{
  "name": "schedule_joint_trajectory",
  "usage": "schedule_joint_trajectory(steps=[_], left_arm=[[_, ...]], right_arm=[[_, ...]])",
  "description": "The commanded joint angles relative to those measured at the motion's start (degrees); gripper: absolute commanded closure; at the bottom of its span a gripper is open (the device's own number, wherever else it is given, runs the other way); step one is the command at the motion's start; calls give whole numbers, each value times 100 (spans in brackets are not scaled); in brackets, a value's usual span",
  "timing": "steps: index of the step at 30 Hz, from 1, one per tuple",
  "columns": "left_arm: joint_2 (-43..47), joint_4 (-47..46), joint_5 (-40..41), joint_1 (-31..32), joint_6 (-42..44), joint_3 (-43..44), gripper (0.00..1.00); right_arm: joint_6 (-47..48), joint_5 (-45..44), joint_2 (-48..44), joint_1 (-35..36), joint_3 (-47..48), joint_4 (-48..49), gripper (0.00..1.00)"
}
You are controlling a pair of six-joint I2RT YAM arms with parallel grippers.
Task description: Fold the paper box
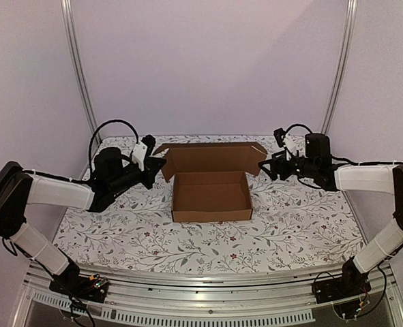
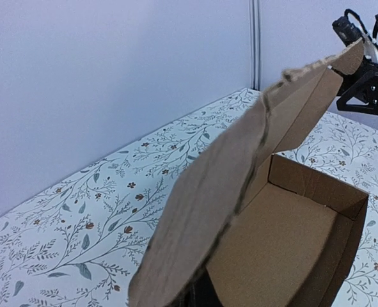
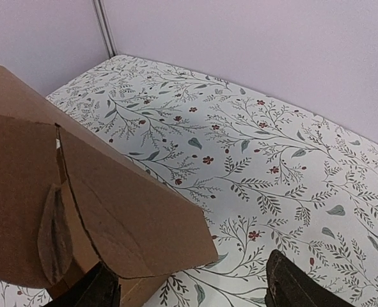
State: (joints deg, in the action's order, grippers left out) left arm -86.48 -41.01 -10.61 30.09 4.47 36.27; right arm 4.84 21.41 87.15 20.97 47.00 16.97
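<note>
While the brown corrugated paper box (image 1: 211, 197) stands lid-up, the right tool (image 3: 195, 284) at three o'clock gapes wide by its flap; whether the left tool (image 1: 153, 163) grips, I can't tell.

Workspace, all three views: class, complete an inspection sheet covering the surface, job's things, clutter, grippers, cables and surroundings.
Surface: table with a floral-print covering.
Job's things: paper box, tray formed; lid standing open at the back.
Clutter: nothing seen.
Grippers: left gripper at the lid's left end, jaws hidden behind cardboard; right gripper at the lid's right end, jaws spread apart.
Cables: black cables loop above both arms.
Surroundings: plain pale walls; metal posts at the far corners.
</note>
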Motion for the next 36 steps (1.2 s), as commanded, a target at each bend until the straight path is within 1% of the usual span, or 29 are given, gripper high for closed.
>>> schedule_joint_trajectory(steps=[1,5,10,13,19,27,34,36], left_arm=[[-78,542,-2,-73,5,93,100],[-152,625,2,-77,29,184,100],[-235,721,-37,-84,11,281,100],[-276,756,-25,-92,10,317,100],[-323,826,-3,-108,-49,353,100],[-369,899,-13,-101,-106,387,100],[-335,968,-24,-107,-126,398,100],[-335,980,-23,-107,-143,407,100]], right_arm=[[186,745,159,-32,313,183,24],[296,888,277,-36,432,187,30],[491,971,428,-37,503,192,43],[535,1033,459,-31,503,192,54],[518,1019,448,-33,481,192,67],[544,759,188,-30,389,210,70],[535,691,24,20,306,236,75],[544,666,18,44,294,245,78]])
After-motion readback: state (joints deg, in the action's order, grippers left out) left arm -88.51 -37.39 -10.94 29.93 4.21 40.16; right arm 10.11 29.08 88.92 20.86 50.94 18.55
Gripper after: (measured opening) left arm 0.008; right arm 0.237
